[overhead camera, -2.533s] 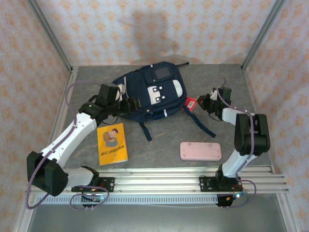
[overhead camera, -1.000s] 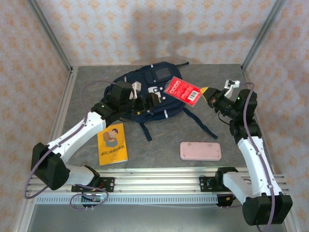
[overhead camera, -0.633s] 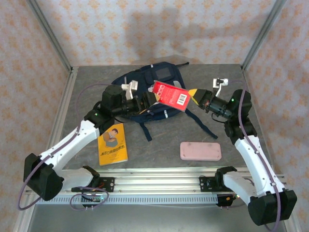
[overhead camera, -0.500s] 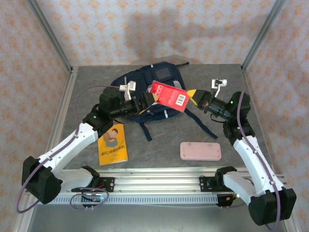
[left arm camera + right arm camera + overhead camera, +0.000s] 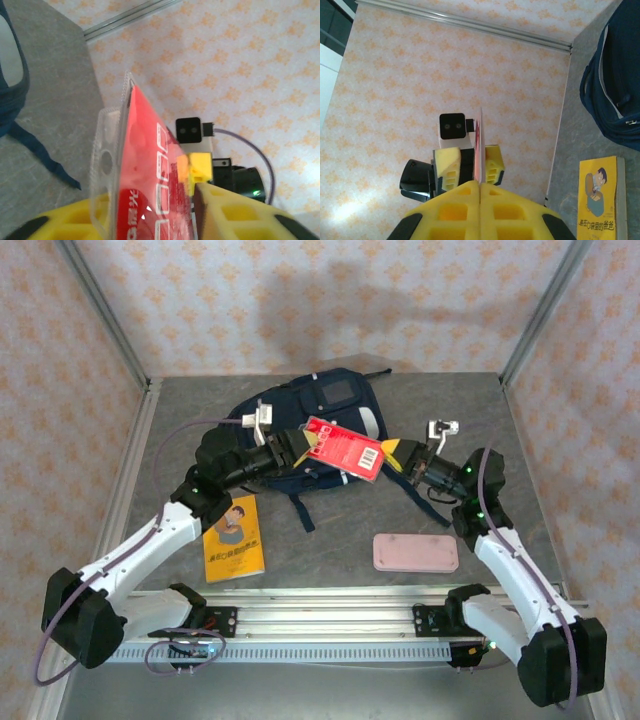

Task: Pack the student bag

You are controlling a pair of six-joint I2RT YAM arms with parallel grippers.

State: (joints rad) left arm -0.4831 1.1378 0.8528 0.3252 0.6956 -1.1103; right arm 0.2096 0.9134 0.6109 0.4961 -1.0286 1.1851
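The student bag [image 5: 335, 405] lies navy-blue at the back middle of the table. Just above its front edge hangs a flat red packet [image 5: 345, 448] in a clear sleeve, held by my right gripper. My left gripper [image 5: 300, 444] is closing around the packet's left end. My right gripper [image 5: 393, 453] is shut on its right end. In the left wrist view the red packet [image 5: 145, 150] fills the gap of the left gripper [image 5: 150, 200]. In the right wrist view the packet [image 5: 479, 145] stands edge-on above the right gripper [image 5: 480, 184], with the left gripper's fingers [image 5: 494, 167] still apart around it beyond.
A yellow book [image 5: 232, 537] lies on the table at front left. A pink pencil case [image 5: 416, 552] lies at front right. The bag's dark straps [image 5: 425, 502] trail toward the front. Patterned walls close in the back and both sides.
The right arm brought the red packet leftward and higher over the bag's front. The left gripper, open a second ago, is closing around the packet's left end.
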